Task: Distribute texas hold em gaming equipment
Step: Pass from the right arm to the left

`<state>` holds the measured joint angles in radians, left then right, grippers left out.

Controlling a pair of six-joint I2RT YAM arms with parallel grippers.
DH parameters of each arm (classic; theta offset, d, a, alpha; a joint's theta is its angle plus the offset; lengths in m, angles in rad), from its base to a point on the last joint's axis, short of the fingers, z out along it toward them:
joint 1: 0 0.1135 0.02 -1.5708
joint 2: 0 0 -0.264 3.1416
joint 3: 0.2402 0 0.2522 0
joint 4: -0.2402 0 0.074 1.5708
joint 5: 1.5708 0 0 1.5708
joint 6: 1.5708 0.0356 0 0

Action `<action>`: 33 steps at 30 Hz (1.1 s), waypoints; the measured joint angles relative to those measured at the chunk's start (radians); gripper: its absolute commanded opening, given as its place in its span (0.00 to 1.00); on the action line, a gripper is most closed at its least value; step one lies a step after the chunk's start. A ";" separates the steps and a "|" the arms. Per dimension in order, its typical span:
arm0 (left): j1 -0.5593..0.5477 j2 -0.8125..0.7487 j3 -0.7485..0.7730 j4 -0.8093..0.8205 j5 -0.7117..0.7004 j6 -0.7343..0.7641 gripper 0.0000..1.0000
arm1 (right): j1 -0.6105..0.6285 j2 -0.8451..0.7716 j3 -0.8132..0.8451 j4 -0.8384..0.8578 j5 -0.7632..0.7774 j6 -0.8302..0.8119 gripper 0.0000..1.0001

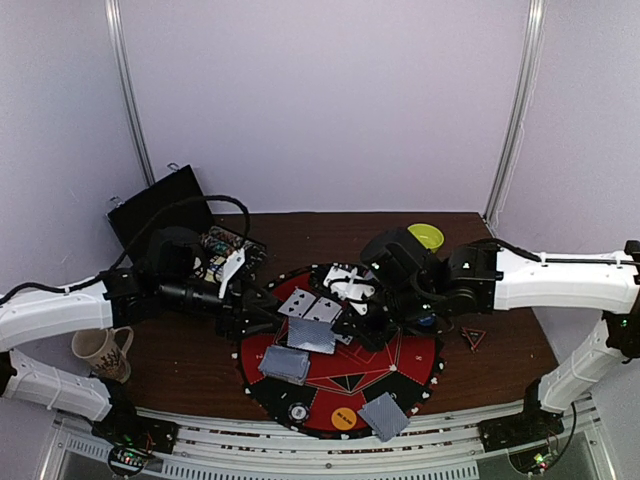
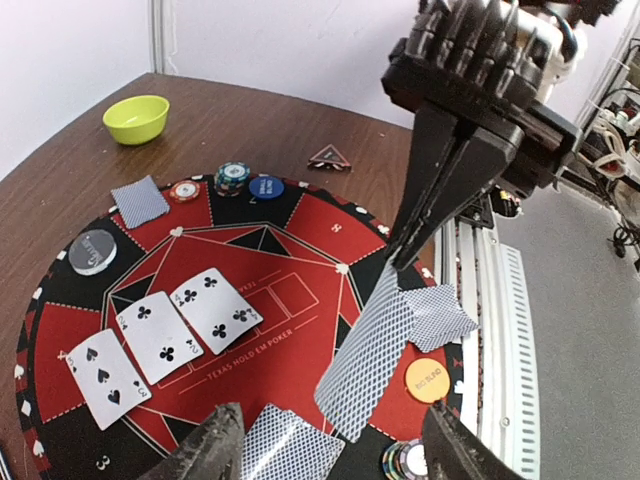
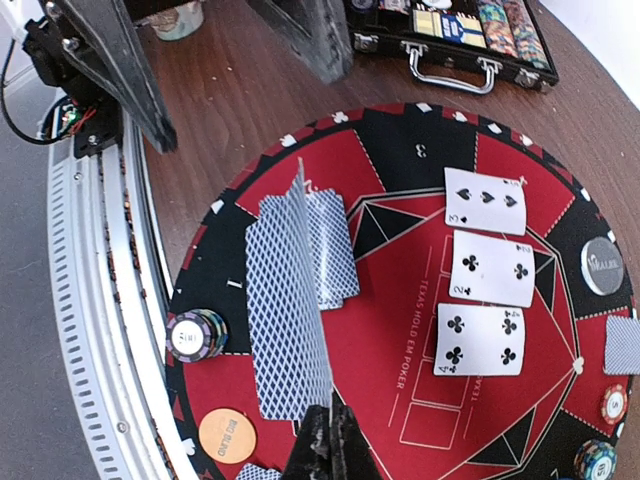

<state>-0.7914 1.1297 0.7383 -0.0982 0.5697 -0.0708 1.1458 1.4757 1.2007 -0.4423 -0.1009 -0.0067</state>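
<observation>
1. The left pincer (image 2: 330,412) shows only two black finger stubs; the rest falls below the left wrist view's bottom edge.
2. A grey-blue-backed playing card (image 2: 365,360), pinched in the right pincer (image 3: 327,420), hides its face from every camera.
3. A striped-edge poker chip stack (image 2: 405,460) and a face-down card (image 2: 285,445) are cropped by that same edge.
4. A black chip case (image 3: 450,35) is cut off at the right wrist view's top.
5. From above, the arms partly mask the white-faced cards (image 1: 300,303), and the pips are unreadable.
</observation>
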 measured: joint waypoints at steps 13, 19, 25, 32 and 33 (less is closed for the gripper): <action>-0.070 0.049 0.003 -0.052 0.075 0.150 0.00 | 0.069 0.031 0.104 -0.051 -0.048 -0.118 0.00; -0.081 0.034 -0.008 -0.039 0.072 0.151 0.00 | 0.069 0.021 0.088 -0.022 -0.006 -0.107 0.44; -0.082 -0.122 -0.214 0.369 -0.079 -0.100 0.00 | 0.002 -0.135 -0.120 0.247 0.008 0.027 0.76; -0.091 -0.090 -0.409 0.804 -0.224 -0.395 0.00 | -0.045 -0.216 -0.348 0.777 -0.050 0.280 0.79; -0.095 -0.082 -0.412 0.850 -0.239 -0.421 0.00 | -0.044 -0.196 -0.349 0.830 -0.056 0.319 0.79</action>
<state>-0.8867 1.0481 0.3267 0.7513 0.3305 -0.4915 1.1019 1.2793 0.8513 0.3874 -0.1570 0.3126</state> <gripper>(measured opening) 0.005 0.788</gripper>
